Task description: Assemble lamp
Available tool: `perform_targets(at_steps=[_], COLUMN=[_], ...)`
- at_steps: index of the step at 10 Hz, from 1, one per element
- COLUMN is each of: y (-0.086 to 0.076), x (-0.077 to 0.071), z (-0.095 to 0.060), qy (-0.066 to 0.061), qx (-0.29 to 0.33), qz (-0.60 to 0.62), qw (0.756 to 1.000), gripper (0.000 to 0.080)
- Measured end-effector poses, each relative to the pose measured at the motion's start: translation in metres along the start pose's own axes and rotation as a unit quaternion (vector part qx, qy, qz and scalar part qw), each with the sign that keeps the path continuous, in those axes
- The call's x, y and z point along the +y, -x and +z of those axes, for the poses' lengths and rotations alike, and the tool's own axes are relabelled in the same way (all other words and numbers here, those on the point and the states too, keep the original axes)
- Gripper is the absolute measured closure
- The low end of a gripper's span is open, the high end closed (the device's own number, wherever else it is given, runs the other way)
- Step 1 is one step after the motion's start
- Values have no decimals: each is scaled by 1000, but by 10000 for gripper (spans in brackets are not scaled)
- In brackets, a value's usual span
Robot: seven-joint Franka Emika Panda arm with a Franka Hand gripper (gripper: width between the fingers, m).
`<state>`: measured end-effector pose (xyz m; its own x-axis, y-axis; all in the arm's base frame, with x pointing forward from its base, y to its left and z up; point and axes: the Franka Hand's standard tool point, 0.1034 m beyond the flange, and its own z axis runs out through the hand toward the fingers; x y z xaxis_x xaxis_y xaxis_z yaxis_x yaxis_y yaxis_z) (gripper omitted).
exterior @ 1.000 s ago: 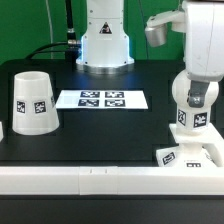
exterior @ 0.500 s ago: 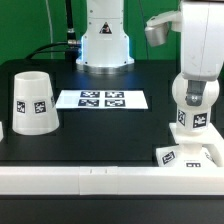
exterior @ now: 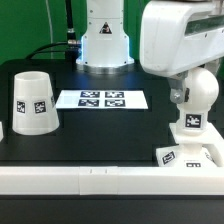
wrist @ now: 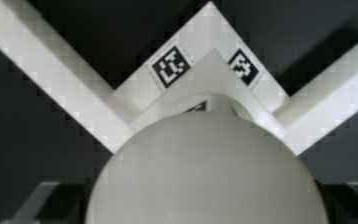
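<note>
Lamp parts, as I saw them from the remote console. The bulb (exterior: 196, 97) stood upright on the base (exterior: 188, 156) at the exterior view's right, near the front edge of the black table (exterior: 110, 135). A tag on its neck faced the camera. The base lay flat and showed tags on its near faces.

The shade (exterior: 34, 102) sat well apart from both, at the exterior view's left. It rested wide end down and narrow end up, with two tags facing the camera. The marker board (exterior: 102, 99) lay flat between the shade and the bulb, further back, and touched neither. A white rail (exterior: 90, 180) ran along the table's front.

The arm (exterior: 180, 40) filled the upper right of the exterior view directly above the bulb, and a grey gripper finger showed beneath its white body. The arm's mount (exterior: 105, 40) stood at the back of the table.

In the wrist view the bulb's rounded top took up the near field. A corner of the base with two tags showed beyond it. Of the gripper (wrist: 202, 198) I saw only grey blurs on either side of the bulb. The fingers were pressed on the bulb.
</note>
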<state>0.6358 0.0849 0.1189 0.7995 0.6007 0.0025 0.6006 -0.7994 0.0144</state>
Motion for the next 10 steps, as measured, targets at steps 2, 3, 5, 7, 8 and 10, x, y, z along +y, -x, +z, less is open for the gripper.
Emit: perform_targets(at_steps=[2, 3, 5, 7, 8, 10], y=[1, 2, 4, 3, 3, 3], x=[0, -1, 0, -1, -1, -1], z=[0, 0, 0, 0, 0, 0], qy=[-2, -3, -3, -3, -3, -2], qx=[-3, -9, -13, -13, -13, -13], qz=[111, 180, 260, 288, 326, 368], qw=[994, 984, 966, 958, 945, 930], gripper=[222, 222, 220, 220, 220, 220])
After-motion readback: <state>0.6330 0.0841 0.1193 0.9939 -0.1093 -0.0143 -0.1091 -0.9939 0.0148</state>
